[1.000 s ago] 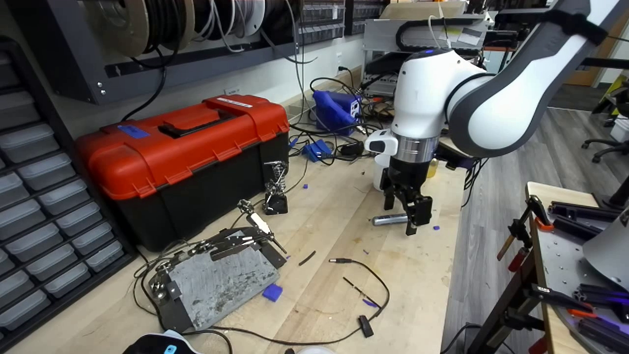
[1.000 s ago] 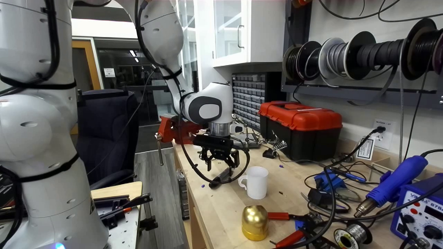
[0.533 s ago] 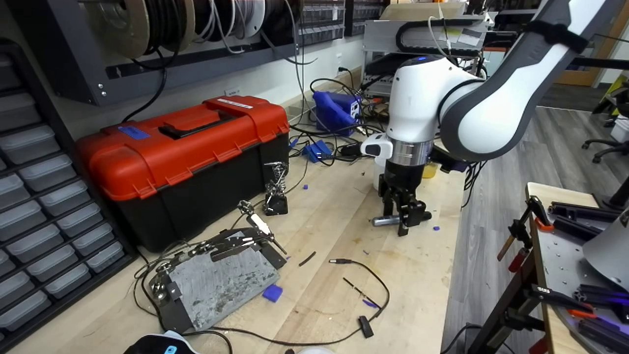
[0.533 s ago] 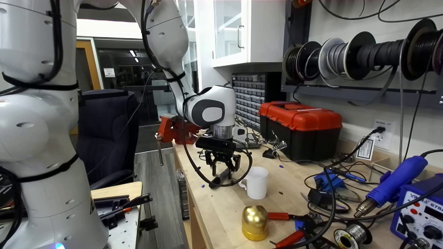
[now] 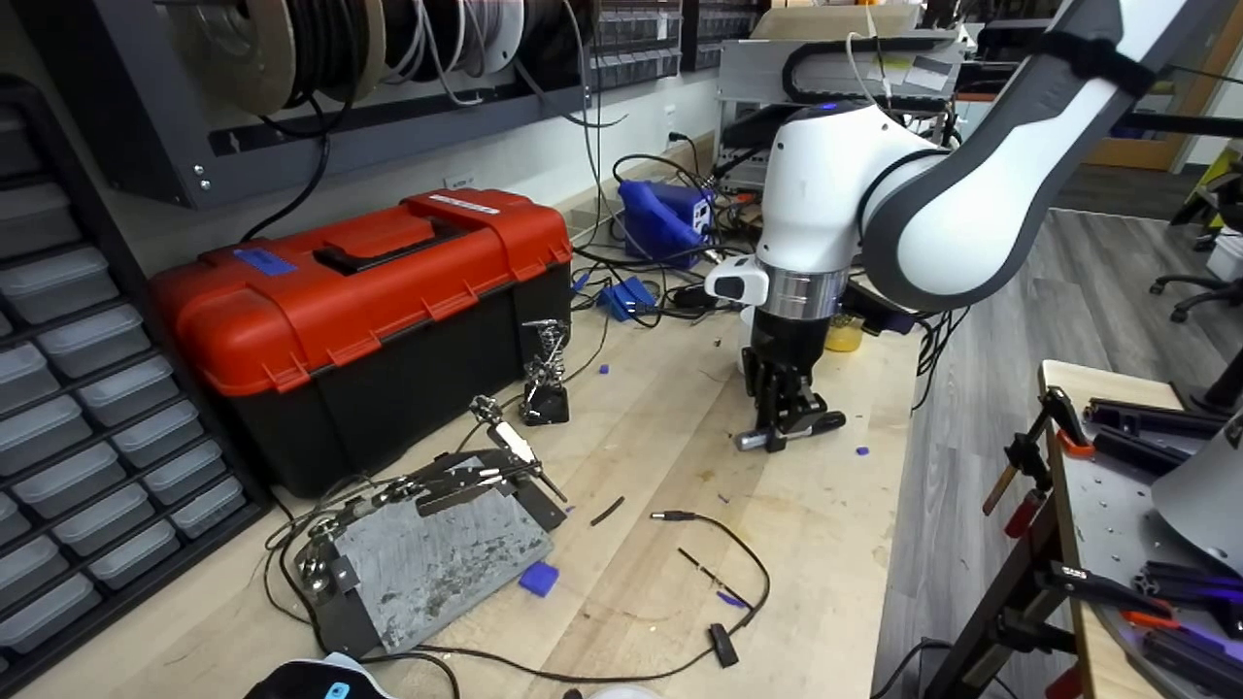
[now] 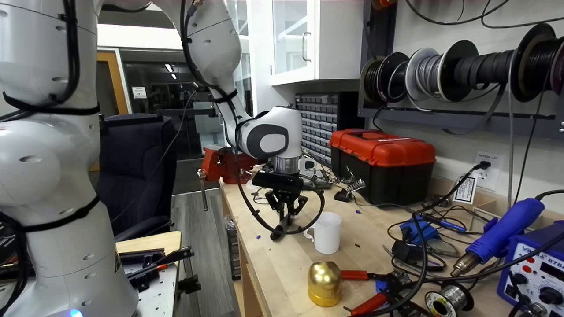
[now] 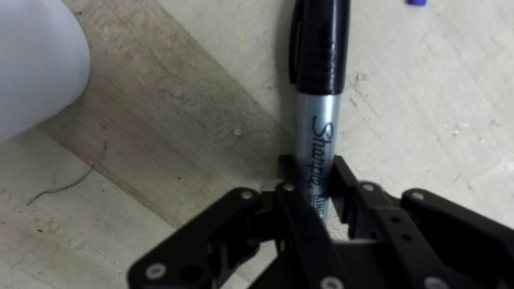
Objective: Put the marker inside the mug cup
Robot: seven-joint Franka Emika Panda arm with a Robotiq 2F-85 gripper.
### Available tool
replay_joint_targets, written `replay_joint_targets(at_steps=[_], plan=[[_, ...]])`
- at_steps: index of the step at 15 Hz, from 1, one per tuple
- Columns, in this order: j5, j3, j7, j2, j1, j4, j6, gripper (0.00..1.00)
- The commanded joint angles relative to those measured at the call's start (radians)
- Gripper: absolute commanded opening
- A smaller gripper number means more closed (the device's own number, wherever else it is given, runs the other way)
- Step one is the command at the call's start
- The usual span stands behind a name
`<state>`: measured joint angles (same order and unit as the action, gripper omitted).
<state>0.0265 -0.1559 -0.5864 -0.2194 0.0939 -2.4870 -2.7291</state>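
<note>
The gripper [image 7: 314,172] pinches the marker [image 7: 319,116] by both sides of its barrel [image 7: 317,148], cap [image 7: 324,48] pointing away. The marker lies roughly level, on or just above the table [image 5: 825,582]; the mug [image 6: 328,233] stands beside its length, not off an end, so lift, tilt and sideways carry seem due

Wrist view: brighter right of the marker [image 7: 319,110], dimmer left
A soft shadow hugs the marker's left side, glossy highlights streak it, and the gripper [image 7: 313,170] at its lower part looks slightly blurred.
</note>
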Motion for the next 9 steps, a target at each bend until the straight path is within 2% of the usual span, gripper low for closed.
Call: replay_joint_targets(at_steps=[1, 9], plan=[[-0.020, -0.024, 0.009, 0.020, -0.021, 0.012, 0.015, 0.06], [-0.108, -0.009, 0.046, 0.107, 0.001, 0.109, 0.105, 0.06]])
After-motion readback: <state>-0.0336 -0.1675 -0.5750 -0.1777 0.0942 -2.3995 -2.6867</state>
